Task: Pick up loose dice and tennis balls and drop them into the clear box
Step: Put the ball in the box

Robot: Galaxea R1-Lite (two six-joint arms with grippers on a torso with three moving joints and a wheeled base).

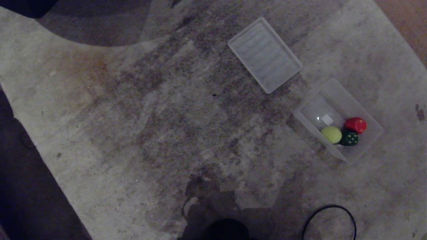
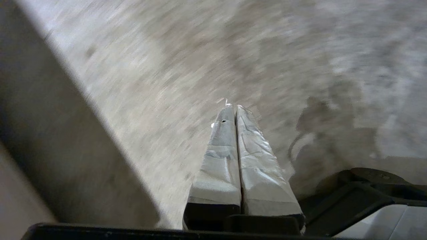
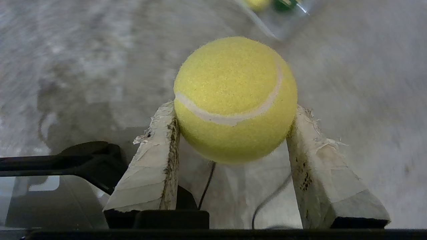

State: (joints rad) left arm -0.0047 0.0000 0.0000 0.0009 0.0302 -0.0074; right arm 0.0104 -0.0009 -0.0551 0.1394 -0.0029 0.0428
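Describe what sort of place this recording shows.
Probably an indoor room floor: a worn, stained pale rug with darker floor beyond its edges, a clear box and its lid lying on it.

Held tennis ball (image 3: 235,98): its underside is hidden between my right fingers (image 3: 151,160); how far my pads wrap it is hidden too.
Clear box (image 3: 283,23): beyond my right fingertips, cut off by the picture's edge and blurred.
Box contents: a second tennis ball (image 3: 257,4) and a green die (image 3: 283,3), each only a sliver at that edge.
Carpet (image 2: 150,66): streaked with blur around my left fingers (image 2: 220,156); its texture cannot be read.
Dark frame (image 2: 360,193): beside my left fingers, cut off; I cannot tell what it is.
Black cable loop (image 1: 330,220): its ends run off the head view's edge.
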